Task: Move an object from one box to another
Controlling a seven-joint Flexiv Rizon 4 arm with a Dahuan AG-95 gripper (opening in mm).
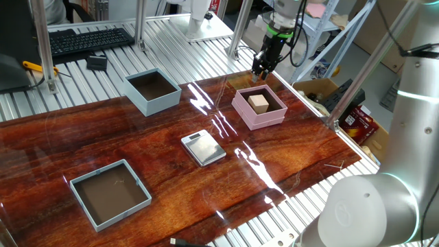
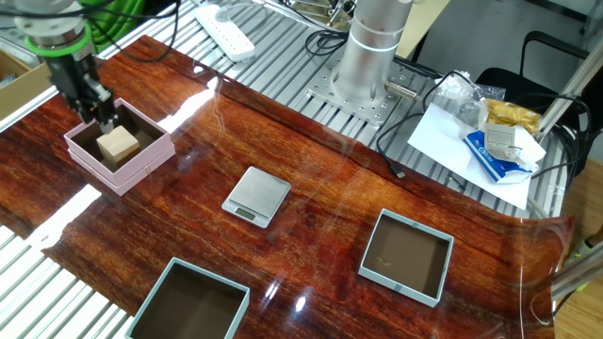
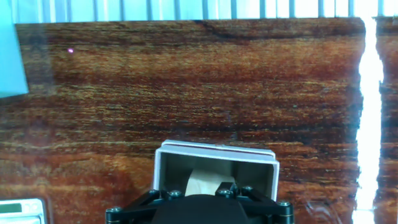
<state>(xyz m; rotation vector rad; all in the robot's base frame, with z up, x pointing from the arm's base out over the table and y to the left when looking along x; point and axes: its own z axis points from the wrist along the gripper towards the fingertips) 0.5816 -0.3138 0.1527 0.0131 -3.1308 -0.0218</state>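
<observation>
The object, a small tan cube (image 1: 258,103) (image 2: 118,144) (image 3: 208,182), rests inside the pink box (image 1: 240,110) (image 2: 132,175) (image 3: 214,151). My gripper (image 1: 260,72) (image 2: 102,113) hangs just above the box's far edge, beside the cube and not touching it. Its fingers stand slightly apart, open, with nothing between them. In the hand view the dark gripper body shows at the bottom edge, and it hides the cube's near part. The tall-walled light blue box (image 1: 140,100) (image 2: 149,311) stands empty across the table.
A flat silver scale (image 1: 204,147) (image 2: 256,196) lies mid-table. A wider, shallow grey-blue tray (image 1: 84,206) (image 2: 377,273) is empty. A keyboard (image 1: 89,40) and clutter sit beyond the wooden top. Metal frame posts (image 1: 240,27) rise close behind the gripper.
</observation>
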